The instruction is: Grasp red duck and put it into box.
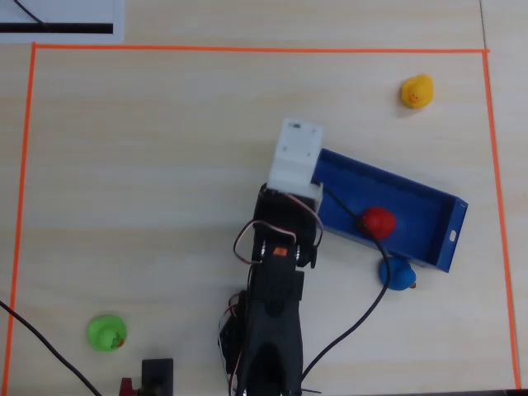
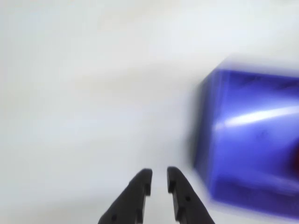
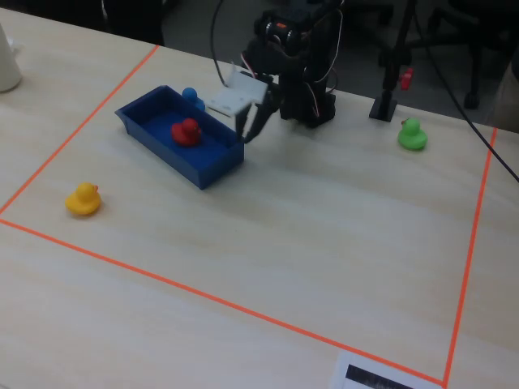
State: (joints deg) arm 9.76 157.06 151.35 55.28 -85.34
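Note:
The red duck [image 1: 379,221] sits inside the blue box [image 1: 450,235], near its middle; both also show in the fixed view, the duck [image 3: 186,131] within the box's walls [image 3: 215,170]. My gripper [image 2: 159,173] is empty, its jaws almost together with a narrow gap. It hangs over bare table just outside the box's short end [image 2: 243,140], which is blurred. In the fixed view the gripper [image 3: 246,134] is beside the box's near corner. In the overhead view the white wrist block [image 1: 295,157] hides the fingers.
A blue duck [image 1: 397,274] stands against the box's outer wall. A yellow duck [image 1: 417,91] is at the far right corner, a green duck [image 1: 106,332] at the near left. Orange tape [image 1: 247,48] frames the area. A black cable [image 1: 375,247] crosses the box.

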